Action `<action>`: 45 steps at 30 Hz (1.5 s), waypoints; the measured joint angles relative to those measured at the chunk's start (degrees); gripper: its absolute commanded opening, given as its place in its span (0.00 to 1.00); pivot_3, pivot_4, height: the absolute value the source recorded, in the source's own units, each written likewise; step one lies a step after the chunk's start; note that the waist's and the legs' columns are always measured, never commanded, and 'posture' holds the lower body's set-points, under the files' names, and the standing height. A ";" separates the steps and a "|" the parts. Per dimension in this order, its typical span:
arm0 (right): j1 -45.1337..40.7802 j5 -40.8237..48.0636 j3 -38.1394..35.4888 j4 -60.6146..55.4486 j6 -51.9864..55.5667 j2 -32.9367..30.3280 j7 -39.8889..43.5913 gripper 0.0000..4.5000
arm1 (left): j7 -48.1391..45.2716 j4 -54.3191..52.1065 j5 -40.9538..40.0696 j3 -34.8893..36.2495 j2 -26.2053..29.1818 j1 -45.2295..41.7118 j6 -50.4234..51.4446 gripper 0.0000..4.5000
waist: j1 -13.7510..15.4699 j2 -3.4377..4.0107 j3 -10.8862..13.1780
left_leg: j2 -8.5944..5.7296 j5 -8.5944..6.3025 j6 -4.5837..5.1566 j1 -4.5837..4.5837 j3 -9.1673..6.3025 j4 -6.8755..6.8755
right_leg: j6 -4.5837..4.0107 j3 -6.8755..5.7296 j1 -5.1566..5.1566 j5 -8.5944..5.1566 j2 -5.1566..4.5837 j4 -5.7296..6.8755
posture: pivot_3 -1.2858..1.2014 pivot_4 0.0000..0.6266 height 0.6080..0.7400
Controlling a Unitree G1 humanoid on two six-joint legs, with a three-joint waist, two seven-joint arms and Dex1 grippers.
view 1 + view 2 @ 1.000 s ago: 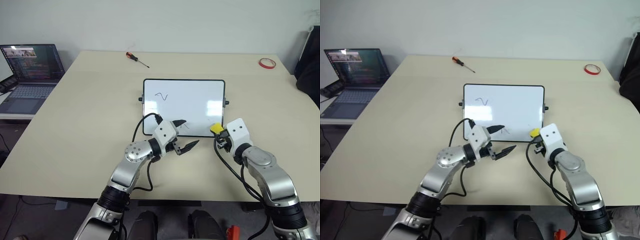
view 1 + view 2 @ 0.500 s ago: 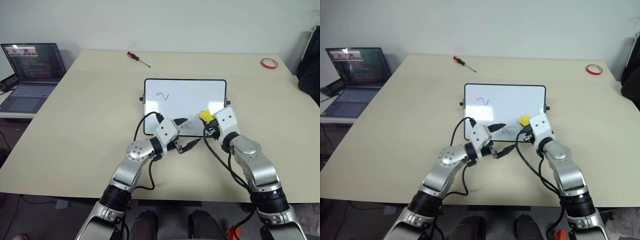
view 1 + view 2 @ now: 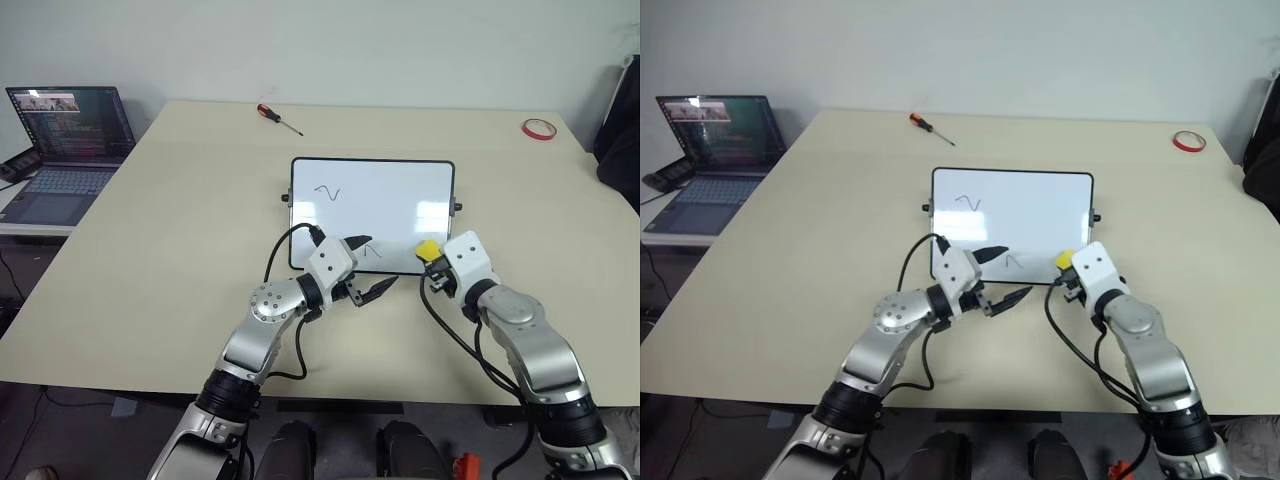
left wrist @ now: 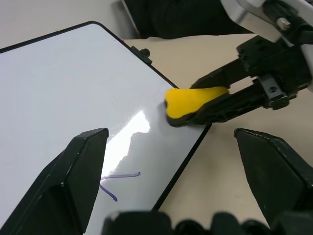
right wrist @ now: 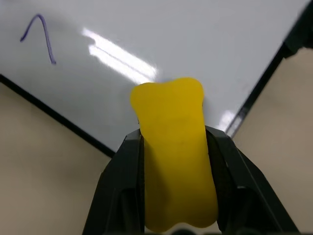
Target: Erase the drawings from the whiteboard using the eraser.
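My right gripper [image 3: 432, 252] was clamped on the eraser [image 3: 427, 248], held over the whiteboard [image 3: 372, 190] at its near right corner, beside the nearest drawing [image 3: 371, 250], ready to wipe. My left gripper [image 3: 367, 268] stood wide open at the near edge, holding nothing.

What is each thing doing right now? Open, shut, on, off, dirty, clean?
whiteboard: flat on the table, not yet clean.
drawings: two squiggles left on the board.
eraser: gripped, over the board's near right corner.
right gripper: shut on the eraser.
left gripper: open, empty.
laptop: open, screen on.
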 measured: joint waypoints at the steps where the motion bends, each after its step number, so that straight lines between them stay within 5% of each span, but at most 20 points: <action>1: 0.41 0.00 0.00 -0.21 0.07 -0.32 0.15 0.29 | 0.00 0.00 0.00 0.00 -0.01 0.00 0.00 1.00 | 0.00 0.00 0.00 | 0.00 0.00 0.00 0.00 0.00 0.01 | 0.00 -0.01 0.00 0.00 0.00 0.00 | 0.52 0.24 1.00; 12: 0.89 2.51 -3.05 0.57 -2.04 2.94 0.33 0.29 | 0.47 -1.51 -0.01 0.08 0.67 2.51 0.42 1.00 | -0.24 0.00 0.00 | 0.01 0.00 0.00 0.01 0.01 0.01 | 0.00 0.03 -0.01 0.00 0.01 0.02 | 0.52 0.24 1.00; 21: -1.36 4.97 -4.21 6.78 -12.23 7.63 0.13 0.29 | 13.50 -12.99 -0.49 8.04 -2.36 6.55 7.94 1.00 | -0.40 0.01 0.01 | 0.03 0.00 0.00 -0.01 0.06 -0.03 | 0.00 0.10 -0.09 0.00 0.01 0.00 | 0.52 0.24 1.00; 31: -15.87 4.20 0.03 22.07 -24.33 15.17 0.28 0.29 | 23.63 -13.51 0.69 14.04 -4.66 11.89 9.26 1.00 | -0.23 0.00 0.02 | 0.03 0.00 0.00 -0.04 0.07 -0.02 | -0.01 0.08 -0.14 0.01 0.03 0.01 | 0.52 0.24 1.00; 45: -37.95 0.49 3.65 51.80 -40.74 23.07 1.19 0.29 | 23.80 -11.54 0.62 14.64 -4.98 11.29 7.22 1.00 | -0.31 0.01 0.02 | 0.04 0.00 -0.01 -0.05 0.10 -0.06 | -0.03 0.08 -0.23 0.02 0.01 0.05 | 0.52 0.24 1.00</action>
